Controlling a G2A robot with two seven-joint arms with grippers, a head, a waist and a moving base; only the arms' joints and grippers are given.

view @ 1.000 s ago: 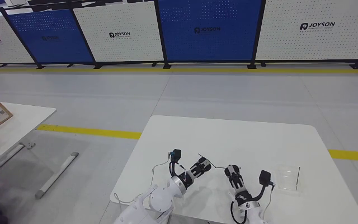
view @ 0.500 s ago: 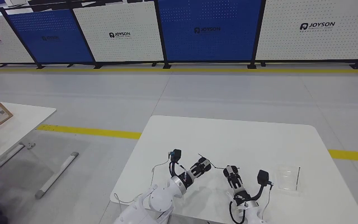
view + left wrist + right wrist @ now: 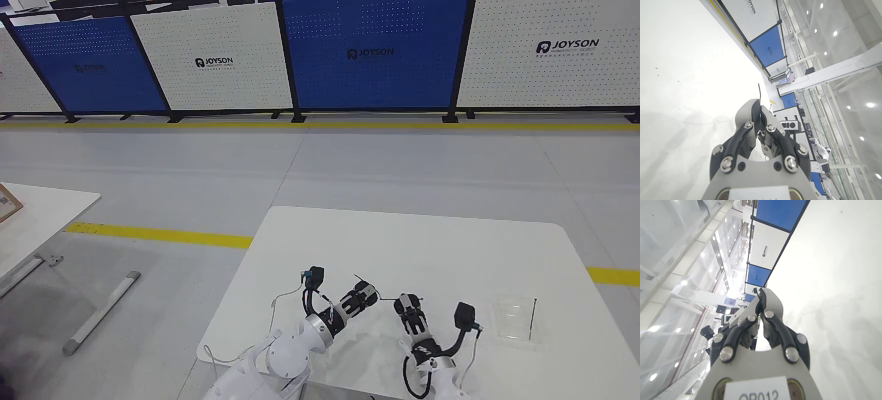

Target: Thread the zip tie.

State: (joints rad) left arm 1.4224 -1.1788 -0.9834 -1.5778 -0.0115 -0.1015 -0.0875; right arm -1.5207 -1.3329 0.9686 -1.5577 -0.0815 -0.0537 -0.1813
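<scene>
Pinching zip tie (image 3: pixel 759 91), both grippers (image 3: pixel 760 108) (image 3: pixel 761 299)

The left gripper (image 3: pixel 759 108) and the right gripper (image 3: pixel 761 297) look alike: pale grey fingers (image 3: pixel 745 112), black links (image 3: pixel 738 136), silver screws (image 3: pixel 726 162) and a white label (image 3: pixel 758 193). Black cables (image 3: pixel 406 377) loop beside them.

We see a short dark logo line printed on each white perforated wall panel (image 3: pixel 567 45) at the far side of the room, and a fainter one on each blue perforated wall panel (image 3: pixel 370 53). A white paper label (image 3: pixel 757 389) on the back of the right gripper (image 3: pixel 761 296) carries dark characters, cut by the frame edge.
</scene>
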